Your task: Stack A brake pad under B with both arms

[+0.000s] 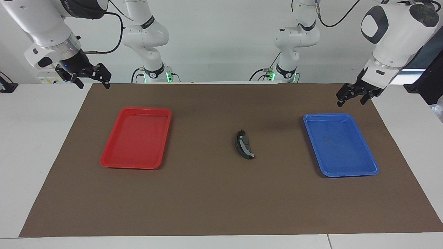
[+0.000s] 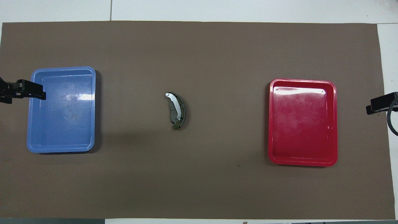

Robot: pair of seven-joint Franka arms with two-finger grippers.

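Both arms are raised at their own ends of the worktop (image 1: 214,242). The right gripper (image 1: 90,77) is over the white surface just off the brown mat (image 1: 207,200), about midway along the mat's end, its 2 fingers spread apart and holding nothing. The left gripper (image 1: 353,95) is over the mat beside the robot-side corner of the blue tray (image 1: 313,145), fingers likewise apart and empty. Farther out, the red tray (image 1: 104,160) lies toward the right arm's end and the blue tray toward the left arm's end. Between the 2 trays (closer to the blue one) B (image 1: 247,147) rests on the A brake pad (image 1: 238,143), its light grey strip facing up.
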